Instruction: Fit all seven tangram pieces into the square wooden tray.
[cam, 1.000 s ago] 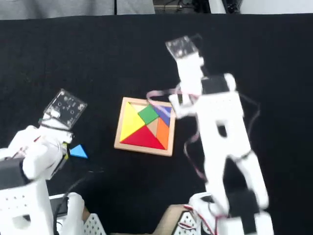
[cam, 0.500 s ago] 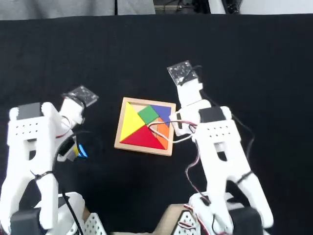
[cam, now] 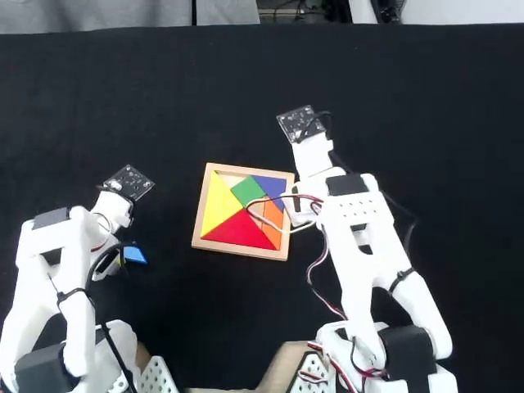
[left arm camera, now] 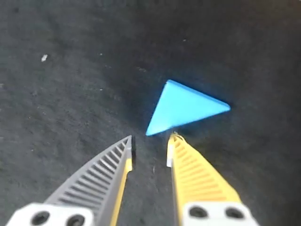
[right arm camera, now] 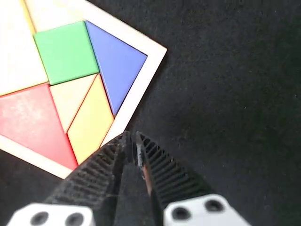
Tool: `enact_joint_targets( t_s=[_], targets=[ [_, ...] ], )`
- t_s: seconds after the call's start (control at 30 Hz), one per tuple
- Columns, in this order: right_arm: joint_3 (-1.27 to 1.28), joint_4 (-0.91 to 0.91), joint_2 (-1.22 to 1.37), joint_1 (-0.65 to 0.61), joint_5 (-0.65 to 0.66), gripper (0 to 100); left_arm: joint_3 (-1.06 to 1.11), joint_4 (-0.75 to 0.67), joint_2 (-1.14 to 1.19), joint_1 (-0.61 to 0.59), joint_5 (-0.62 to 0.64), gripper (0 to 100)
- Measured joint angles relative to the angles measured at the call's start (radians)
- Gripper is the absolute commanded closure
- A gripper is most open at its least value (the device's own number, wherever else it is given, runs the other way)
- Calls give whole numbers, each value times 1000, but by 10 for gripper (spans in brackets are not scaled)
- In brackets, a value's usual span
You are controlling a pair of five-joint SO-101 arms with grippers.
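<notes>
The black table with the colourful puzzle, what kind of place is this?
Probably a robot lab bench: a white left arm and right arm stand at a black-covered table, with a wooden tangram tray between them and loose wires on them.

One tray (right arm camera: 133, 92); five coloured pieces (cam: 237, 231) inside; one blue triangle (left arm camera: 184, 112) outside

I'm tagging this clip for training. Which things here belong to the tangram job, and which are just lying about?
Job: wooden tray; yellow triangle, red triangle and green square in it; light blue triangle off the tray; left hand, open beside it; right hand, shut by the tray.
Lying about: black cloth; grey curtain behind.
</notes>
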Motion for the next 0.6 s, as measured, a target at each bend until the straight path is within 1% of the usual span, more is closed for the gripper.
enact_joint_targets(
  t_s=[0.2,0.33,0.4,0.6],
  targets=[
    [0,-3,0,0,0,988,2,-72,9,0,0,865],
    [0,-3,0,0,0,988,-3,-89,95,0,0,866],
    [0,-3,0,0,0,988,-40,-92,158,-3,8,866],
    [3,-3,0,0,0,988,-190,-84,339,-8,193,866]
  ],
)
